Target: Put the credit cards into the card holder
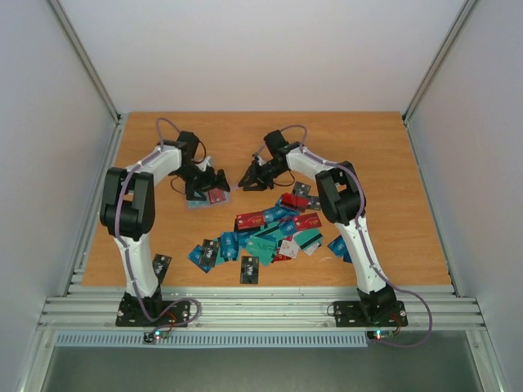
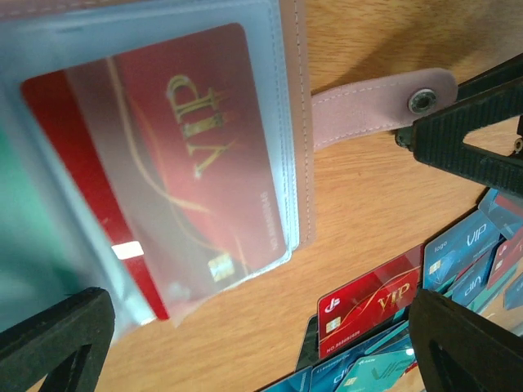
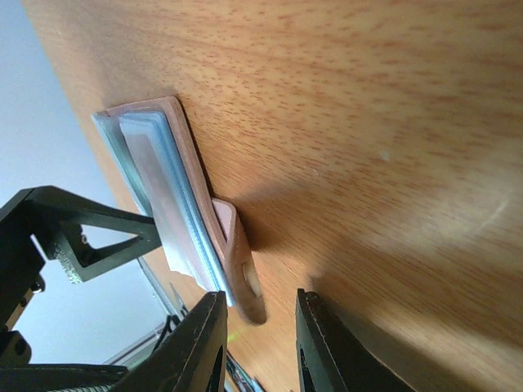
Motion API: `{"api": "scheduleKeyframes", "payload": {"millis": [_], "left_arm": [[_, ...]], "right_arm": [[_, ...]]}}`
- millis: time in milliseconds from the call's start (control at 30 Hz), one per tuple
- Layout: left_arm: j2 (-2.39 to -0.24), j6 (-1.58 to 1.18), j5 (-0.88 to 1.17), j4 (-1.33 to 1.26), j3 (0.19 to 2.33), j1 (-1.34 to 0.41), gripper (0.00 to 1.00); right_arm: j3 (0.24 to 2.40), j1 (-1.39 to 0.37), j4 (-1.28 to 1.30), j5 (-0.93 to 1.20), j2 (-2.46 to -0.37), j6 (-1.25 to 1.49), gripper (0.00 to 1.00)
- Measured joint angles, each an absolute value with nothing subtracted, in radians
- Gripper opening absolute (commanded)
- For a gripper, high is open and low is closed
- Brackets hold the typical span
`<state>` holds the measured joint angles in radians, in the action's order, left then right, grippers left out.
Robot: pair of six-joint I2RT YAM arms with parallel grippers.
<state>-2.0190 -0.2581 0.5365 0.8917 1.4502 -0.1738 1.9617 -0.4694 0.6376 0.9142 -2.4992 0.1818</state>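
Card holder open beneath spread left fingers, right fingers slightly parted, empty, beside its strap

Bright, even light, soft shadow on the table, and the near fingers slightly blurred.

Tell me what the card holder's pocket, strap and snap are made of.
The clear glossy pocket: likely soft plastic; the red VIP card shows through with glare. The pinkish closing strap: matte, suede-like, probably faux leather. The round silver snap: shiny, apparently metal.
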Motion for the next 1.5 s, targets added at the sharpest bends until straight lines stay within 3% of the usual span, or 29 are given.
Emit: {"api": "scheduleKeyframes", "payload": {"millis": [433,900,1500], "left_arm": [[-1.95,-0.311,0.479,0.861,1.438,-0.173,0.96],[-2.008,-0.359,0.443,0.803,1.438,-0.173,0.9],[-2.073,-0.355,0.479,0.793,1.491,-0.173,0.73]], "right_arm": [[1.971,-0.482,0.649,0.913,-2.488,0.183,0.25],[2.154,-0.502,0.684,0.92,-2.512,0.199,0.25],[2.225,-0.514,0.71,0.936,-2.613,0.208,0.25]]}}
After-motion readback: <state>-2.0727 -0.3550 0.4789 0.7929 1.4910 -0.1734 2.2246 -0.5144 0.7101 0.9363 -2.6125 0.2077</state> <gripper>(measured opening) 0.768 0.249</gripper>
